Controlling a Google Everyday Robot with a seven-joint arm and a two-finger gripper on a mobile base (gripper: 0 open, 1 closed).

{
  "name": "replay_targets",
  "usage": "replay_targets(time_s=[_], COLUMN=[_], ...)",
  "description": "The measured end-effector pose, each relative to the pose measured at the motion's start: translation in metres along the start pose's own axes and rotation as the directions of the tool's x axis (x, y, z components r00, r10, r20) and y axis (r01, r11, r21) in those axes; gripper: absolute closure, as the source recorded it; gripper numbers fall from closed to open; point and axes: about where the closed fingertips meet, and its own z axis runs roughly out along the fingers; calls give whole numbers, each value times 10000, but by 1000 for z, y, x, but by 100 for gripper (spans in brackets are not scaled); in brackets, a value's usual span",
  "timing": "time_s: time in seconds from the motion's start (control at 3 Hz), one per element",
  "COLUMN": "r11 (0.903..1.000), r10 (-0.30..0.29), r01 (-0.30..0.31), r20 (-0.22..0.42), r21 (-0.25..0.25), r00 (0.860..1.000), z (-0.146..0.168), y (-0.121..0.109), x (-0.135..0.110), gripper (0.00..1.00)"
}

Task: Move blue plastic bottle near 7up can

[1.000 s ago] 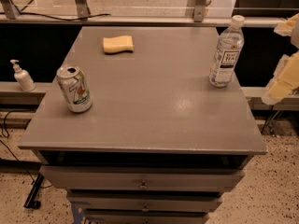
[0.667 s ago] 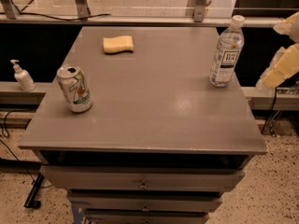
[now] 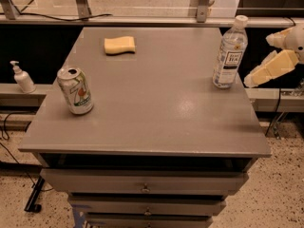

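Since a second ago, my claw [image 3: 264, 63] has edged left towards the blue plastic bottle [image 3: 230, 52], and nothing else has shifted. It hangs off the bench's [image 3: 156, 113] right edge; it is open. Just left of the claw, not touching it, the bottle stands upright. Far to the claw's left stands the 7up can [image 3: 75, 90], well apart from the bottle. A yellow sponge [image 3: 119, 45] lies leftward too, farther back.

I see my cream-coloured gripper [image 3: 264, 72] at the far right of my view, in mid-air, slanting down toward the left.
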Motion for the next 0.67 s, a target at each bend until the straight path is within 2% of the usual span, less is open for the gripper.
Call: replay_targets(time_s=[0.33,0.67], r11=[9991,9989], r10=[432,455], r01=[-425,-416], r20=[1536,2801], r21=[-77,-200], r00=[9872,9589], z=[11,24], y=[-16,-32], x=[-1,-11], gripper=[0,0])
